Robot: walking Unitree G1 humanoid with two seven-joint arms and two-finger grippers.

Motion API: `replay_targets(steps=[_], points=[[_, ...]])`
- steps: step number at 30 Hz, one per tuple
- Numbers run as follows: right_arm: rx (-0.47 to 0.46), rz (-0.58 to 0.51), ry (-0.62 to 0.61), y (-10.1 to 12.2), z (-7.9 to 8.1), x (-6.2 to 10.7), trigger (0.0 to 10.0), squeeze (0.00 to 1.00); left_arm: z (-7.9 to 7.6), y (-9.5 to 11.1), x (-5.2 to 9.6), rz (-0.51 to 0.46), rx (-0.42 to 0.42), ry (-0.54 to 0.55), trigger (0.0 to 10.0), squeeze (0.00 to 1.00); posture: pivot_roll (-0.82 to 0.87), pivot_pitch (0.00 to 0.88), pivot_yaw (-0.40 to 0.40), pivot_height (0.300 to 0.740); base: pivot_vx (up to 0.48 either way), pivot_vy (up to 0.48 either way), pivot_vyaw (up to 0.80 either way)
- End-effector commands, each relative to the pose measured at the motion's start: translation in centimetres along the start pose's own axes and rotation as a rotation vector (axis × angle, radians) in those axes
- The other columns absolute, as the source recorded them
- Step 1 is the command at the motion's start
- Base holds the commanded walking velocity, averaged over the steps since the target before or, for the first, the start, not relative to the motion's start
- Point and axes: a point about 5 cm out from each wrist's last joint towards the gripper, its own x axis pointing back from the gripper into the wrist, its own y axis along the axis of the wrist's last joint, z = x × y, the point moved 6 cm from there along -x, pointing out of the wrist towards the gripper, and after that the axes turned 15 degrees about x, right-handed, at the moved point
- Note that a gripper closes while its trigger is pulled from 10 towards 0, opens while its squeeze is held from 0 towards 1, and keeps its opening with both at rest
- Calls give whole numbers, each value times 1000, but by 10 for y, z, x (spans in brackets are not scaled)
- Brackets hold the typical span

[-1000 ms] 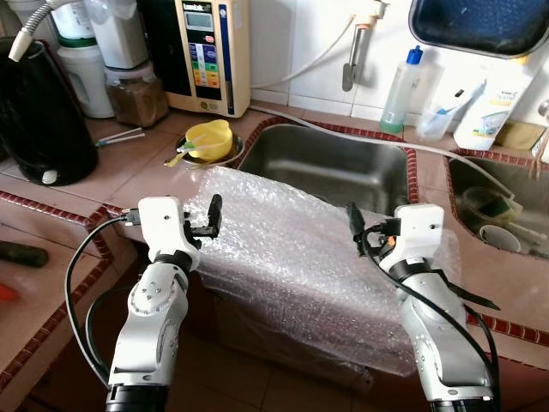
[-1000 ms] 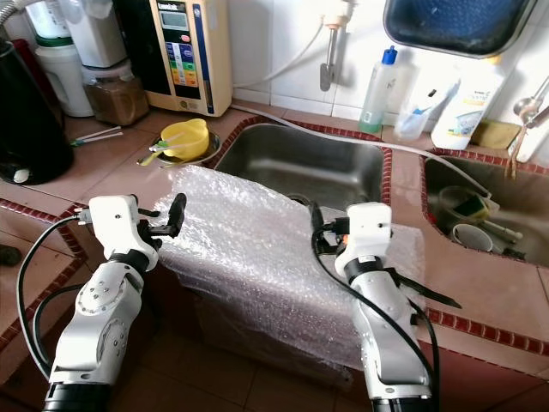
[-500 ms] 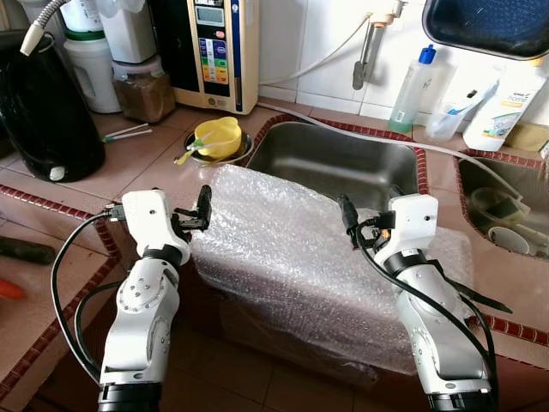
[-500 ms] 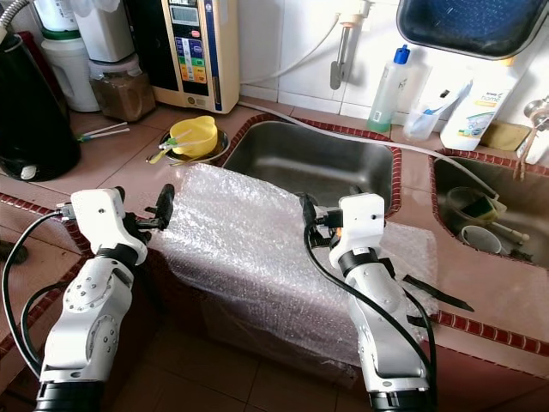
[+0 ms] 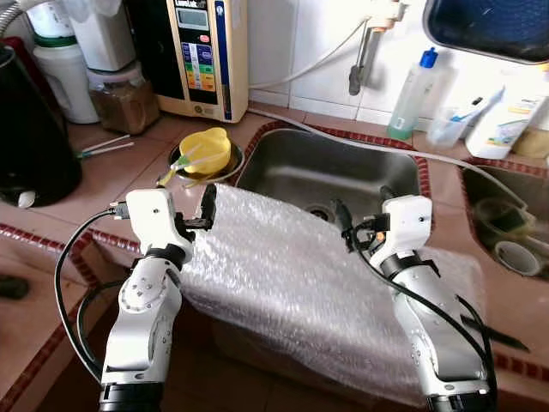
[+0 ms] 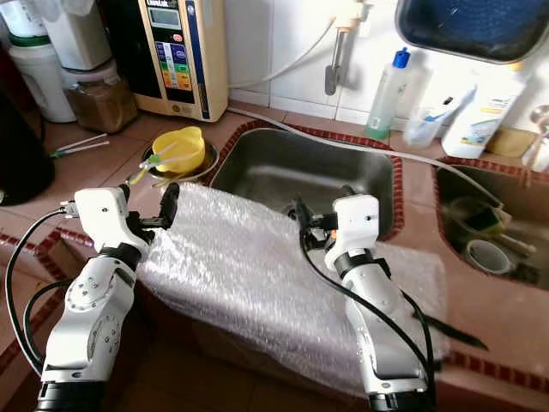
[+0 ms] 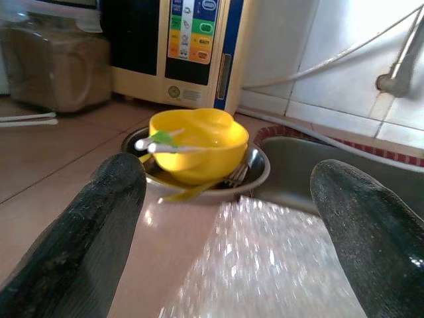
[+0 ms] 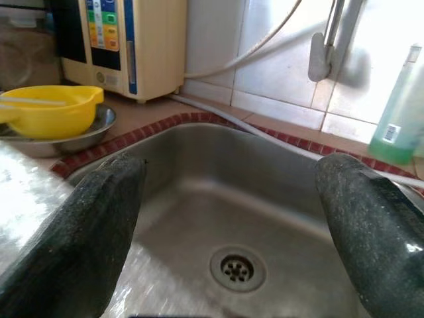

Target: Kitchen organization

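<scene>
A sheet of bubble wrap (image 5: 292,266) lies over the counter's front edge, just before the steel sink (image 5: 343,167), and hangs down toward the floor. My left gripper (image 5: 208,204) is open above the wrap's left corner and holds nothing. In the left wrist view its fingers (image 7: 99,218) frame a yellow bowl (image 7: 199,142) that sits in a metal dish with a green-handled utensil in it. My right gripper (image 5: 345,230) is open over the wrap's far edge. The right wrist view looks between the fingers (image 8: 86,225) at the sink drain (image 8: 237,268).
A cream water purifier (image 5: 202,51), a brown-filled jar (image 5: 124,99) and a black appliance (image 5: 30,129) stand at the back left. Chopsticks (image 5: 103,150) lie on the counter. A green bottle (image 5: 412,81) stands behind the sink. A second basin (image 5: 506,232) with dishes is at the right.
The camera has shifted, so the counter sits differently in view. Both arms have edged forward toward the sink. Both grippers are still open above the bubble wrap.
</scene>
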Motion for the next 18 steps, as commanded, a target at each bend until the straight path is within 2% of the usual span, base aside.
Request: replay_targets(steps=[1,7,18], points=[[10,1,-20,0,-9,4,10000,0,-12,3,-2,-8,8,-33,10000,0,24,0,-25,740,405,0,0],[9,6,-11,-2,-6,5,10000,0,-11,3,-1,-8,10,-23,10000,0,27,0,-24,740,379,0,0],[3,17,9,-6,-3,7,10000,0,-12,-3,0,18,9,-11,10000,0,28,0,-23,740,0,0,0]])
